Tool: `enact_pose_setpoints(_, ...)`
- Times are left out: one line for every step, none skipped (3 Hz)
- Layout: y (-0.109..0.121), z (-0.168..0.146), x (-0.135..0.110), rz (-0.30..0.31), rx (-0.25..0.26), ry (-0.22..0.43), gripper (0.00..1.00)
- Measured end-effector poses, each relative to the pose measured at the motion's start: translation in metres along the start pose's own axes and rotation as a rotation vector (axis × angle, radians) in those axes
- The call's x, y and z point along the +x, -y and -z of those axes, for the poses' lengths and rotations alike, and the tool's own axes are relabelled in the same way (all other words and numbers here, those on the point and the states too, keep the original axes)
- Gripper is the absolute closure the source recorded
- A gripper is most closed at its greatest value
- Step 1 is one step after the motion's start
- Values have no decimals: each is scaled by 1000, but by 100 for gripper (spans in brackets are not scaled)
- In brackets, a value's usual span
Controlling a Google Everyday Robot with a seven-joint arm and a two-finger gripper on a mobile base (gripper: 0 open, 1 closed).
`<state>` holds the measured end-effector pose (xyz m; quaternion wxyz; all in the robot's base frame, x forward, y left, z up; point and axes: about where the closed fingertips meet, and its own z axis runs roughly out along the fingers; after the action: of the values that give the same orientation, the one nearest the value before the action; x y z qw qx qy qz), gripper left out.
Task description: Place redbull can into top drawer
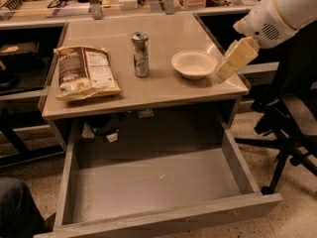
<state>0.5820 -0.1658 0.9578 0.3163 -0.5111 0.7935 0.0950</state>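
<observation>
The redbull can (140,54) stands upright near the middle of the tan table top, silvery with dark panels. The top drawer (156,182) is pulled fully out below the table, its pale bottom bare. My gripper (229,63) hangs from the white arm at the right, over the table's right edge, just right of the white bowl and well right of the can. It holds nothing.
A white bowl (194,64) sits right of the can. A brown chip bag (85,72) lies on the table's left part. A black office chair (290,118) stands to the right. Cluttered shelves line the back.
</observation>
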Motion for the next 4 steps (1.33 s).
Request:
enact_pose_setpoints(0,-5,3,6,0,20,0)
enact_pose_setpoints(8,-29,-10,39,4,69,0)
enact_pose_setpoints(14,-60,-29,61,-13,111,0)
enact_pose_setpoints(15,-91,-52,99,-53,140,0)
